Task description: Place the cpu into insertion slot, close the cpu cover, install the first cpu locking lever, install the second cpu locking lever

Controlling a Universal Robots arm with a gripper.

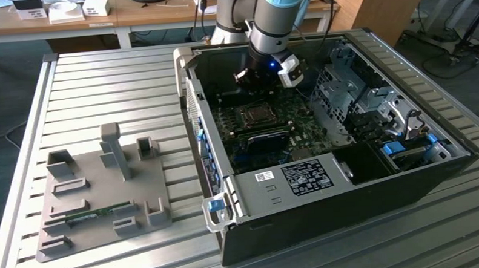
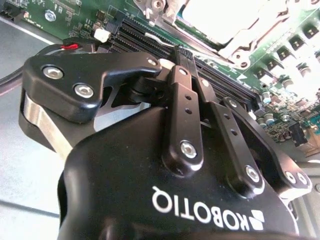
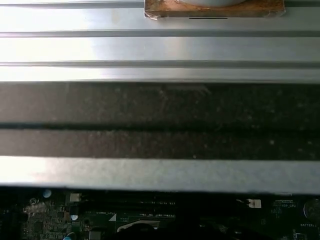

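Observation:
In the exterior view my gripper [image 1: 258,80] hangs inside the open computer case, just beyond the insertion slot [image 1: 257,114], a square socket with a silver rim on the green motherboard [image 1: 249,152]. A silver frame, the cpu cover, lies flat around the socket. In the second wrist view the black fingers [image 2: 182,100] meet at their tips, so the gripper [image 2: 169,59] is shut with nothing visible between them. It is low over the board beside the black memory slots [image 2: 145,45]. The slot [image 2: 225,20] glares bright silver past them. The cpu and the locking levers cannot be made out.
The case walls [image 1: 191,106] surround the arm, with a drive cage [image 1: 359,98] at the exterior view's right and a labelled silver-grey shroud [image 1: 306,176] in front. A grey fixture board [image 1: 96,195] holding a green memory stick [image 1: 89,214] lies on the ribbed metal table [image 3: 160,50].

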